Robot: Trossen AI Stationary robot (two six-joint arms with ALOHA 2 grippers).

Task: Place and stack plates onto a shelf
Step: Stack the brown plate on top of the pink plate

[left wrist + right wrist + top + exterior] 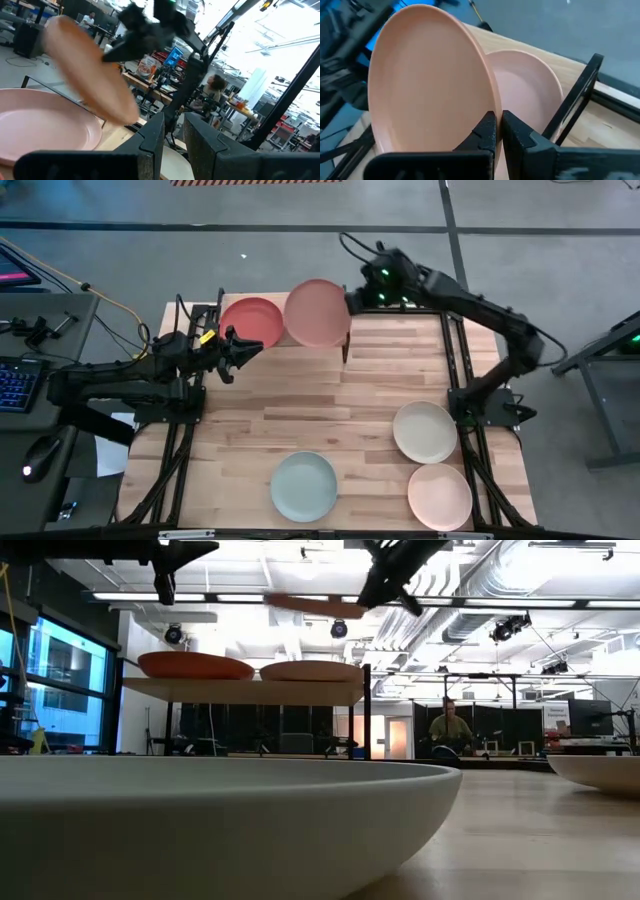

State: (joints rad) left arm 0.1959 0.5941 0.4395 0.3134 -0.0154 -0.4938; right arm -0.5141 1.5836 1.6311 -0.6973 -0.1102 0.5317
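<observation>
The shelf (240, 690) stands at the table's far side. A red plate (250, 322) rests on its left half and a pink plate (530, 85) on its right half. Above the pink plate hangs a terracotta plate (315, 312), with my right gripper (348, 305) shut on it. My left gripper (238, 352) hovers open just near of the red plate with nothing between its fingers. A cream plate (425, 430), a peach plate (440, 495) and a pale blue plate (305, 485) lie flat on the tabletop. My right gripper pinches the terracotta plate's rim (490, 107) between its two fingers, one on the plate's upper face and one on its underside. The fingers come from the table's right side, slanting down. The plate is lifted clear above the pink plate (310, 671), nearly level.
The black shelf legs (570, 105) stand right beside the held plate. The pale blue plate (200, 810) fills the low view's foreground. Bare tabletop lies in the middle, between the shelf and the three loose plates. A person (450, 730) sits far back in the room.
</observation>
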